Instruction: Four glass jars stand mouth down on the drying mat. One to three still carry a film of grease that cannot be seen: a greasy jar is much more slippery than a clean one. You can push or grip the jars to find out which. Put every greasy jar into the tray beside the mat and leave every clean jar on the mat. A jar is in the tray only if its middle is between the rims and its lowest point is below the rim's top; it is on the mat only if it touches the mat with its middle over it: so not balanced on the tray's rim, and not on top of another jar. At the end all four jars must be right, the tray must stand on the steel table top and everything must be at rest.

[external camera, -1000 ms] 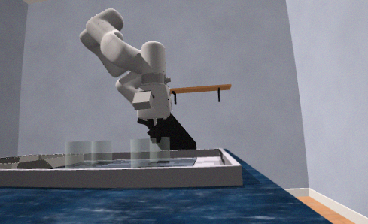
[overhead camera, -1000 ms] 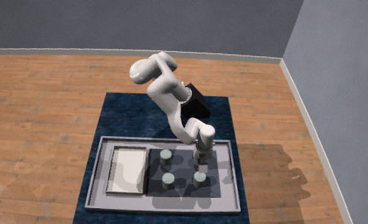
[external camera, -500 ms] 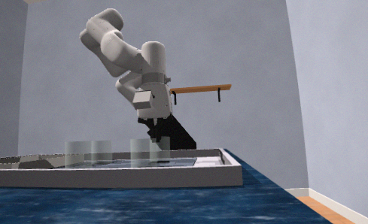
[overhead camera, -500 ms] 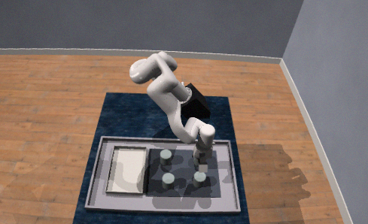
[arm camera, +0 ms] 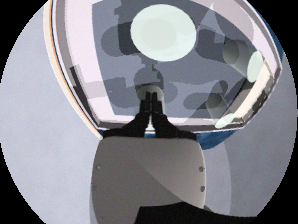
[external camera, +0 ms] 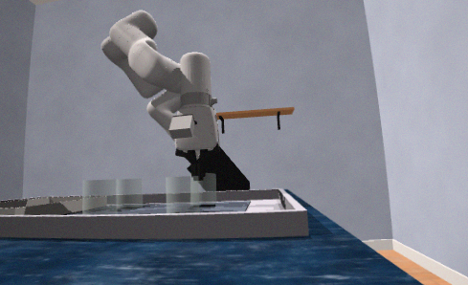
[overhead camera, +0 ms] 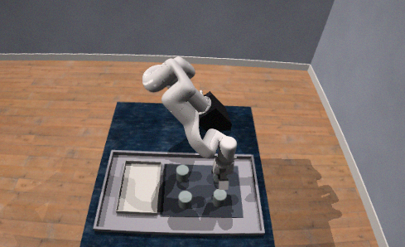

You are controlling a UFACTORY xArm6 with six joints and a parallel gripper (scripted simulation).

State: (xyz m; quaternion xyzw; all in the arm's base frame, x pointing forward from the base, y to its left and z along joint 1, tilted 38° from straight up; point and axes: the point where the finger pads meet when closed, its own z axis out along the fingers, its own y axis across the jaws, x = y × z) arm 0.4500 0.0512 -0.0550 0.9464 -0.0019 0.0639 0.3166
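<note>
My gripper point(external camera: 199, 178) point(arm camera: 150, 99) is shut, its fingertips low down beside the front of the back right jar point(external camera: 210, 193) point(arm camera: 150, 88); contact cannot be told. The arm hides that jar in the top view. The front right jar point(overhead camera: 219, 196) point(external camera: 177, 193) point(arm camera: 163, 32), front left jar point(overhead camera: 185, 196) point(external camera: 96, 195) point(arm camera: 255, 66) and back left jar point(overhead camera: 182, 171) point(external camera: 130, 188) point(arm camera: 224, 121) stand upright on the dark mat point(overhead camera: 203, 212). The cream tray point(overhead camera: 142, 178) lies left of the mat with no jar in it.
A raised grey rim point(overhead camera: 178, 231) point(external camera: 172, 225) surrounds the steel table top point(overhead camera: 250, 207), mat and tray. The back left jar stands near the tray's right rim. The gripper's body point(external camera: 196, 129) stands above the back right part of the mat.
</note>
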